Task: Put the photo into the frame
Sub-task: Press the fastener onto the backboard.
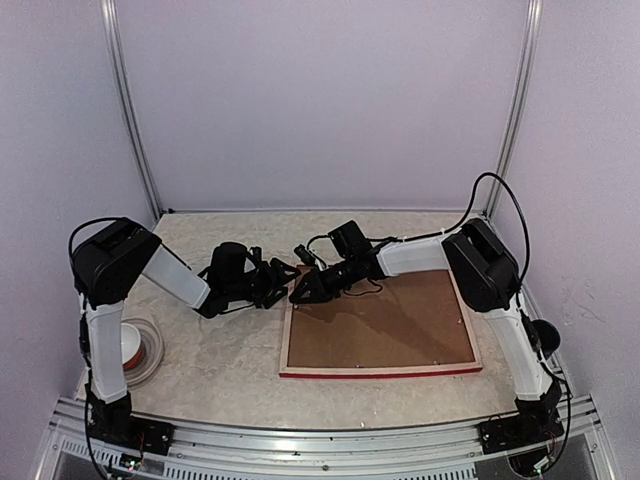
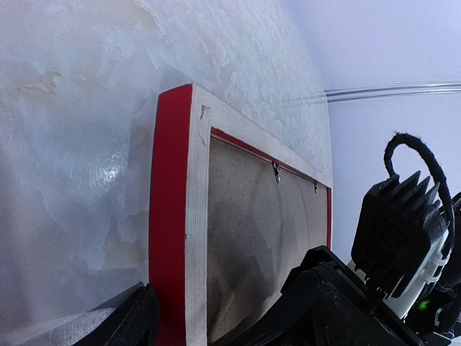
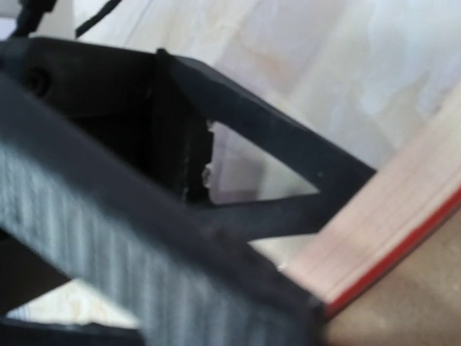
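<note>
Your left arm and right arm meet at the far-left corner of the face-down frame; the left jaws stand wide open, the right are open too, but how wide they stand cannot be told. Photo unseen, perhaps under the backing: hold the frame flat, turn clips singly.

The frame shows pale bare wood with faint grain on its rear and smooth, slightly shiny red paint on its outer side. The backing board inside it is brown, matt and fibrous, with small bright metal clips. The tabletop is a pale marbled sheet with a soft sheen. The left hand and right hand are matt black plastic. A cable wears fuzzy woven sleeving.
</note>
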You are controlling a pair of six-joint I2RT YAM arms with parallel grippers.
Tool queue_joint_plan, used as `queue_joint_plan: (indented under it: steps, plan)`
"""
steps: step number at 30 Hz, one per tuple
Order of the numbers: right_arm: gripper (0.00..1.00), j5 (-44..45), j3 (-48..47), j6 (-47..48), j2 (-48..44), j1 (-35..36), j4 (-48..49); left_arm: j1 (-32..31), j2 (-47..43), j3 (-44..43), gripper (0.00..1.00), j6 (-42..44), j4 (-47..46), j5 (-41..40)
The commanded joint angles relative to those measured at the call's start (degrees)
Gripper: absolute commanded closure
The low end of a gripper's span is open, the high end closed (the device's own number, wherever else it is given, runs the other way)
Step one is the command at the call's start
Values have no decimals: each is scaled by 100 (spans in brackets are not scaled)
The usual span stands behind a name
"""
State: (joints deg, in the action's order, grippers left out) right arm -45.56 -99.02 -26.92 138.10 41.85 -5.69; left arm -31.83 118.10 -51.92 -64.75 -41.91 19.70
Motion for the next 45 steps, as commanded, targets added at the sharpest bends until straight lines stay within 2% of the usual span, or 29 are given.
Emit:
queue_joint_plan:
  steps: [1,6,12,20,33,37,45]
  plan:
    - [76,-673,170,-89,287,381,16,-96,105,-174,27,-60,-332,451]
    - [76,-242,186,168,119,330,-327,41,17,-14,27,-59,-416,557]
    - [74,555,515,343,-700,104,-372,122,-194,212,27,-25,-408,429]
    - [72,1005,1184,74,-1774,-261,186,153,-382,400,27,-14,-432,338]
    - [72,698,475,324,-818,218,-124,194,-380,675,27,-218,-892,457]
    - [75,676,234,331,-459,281,-263,213,-399,776,27,-252,-993,476]
    - [77,868,209,332,-313,315,-291,208,-433,815,27,-226,-1000,497]
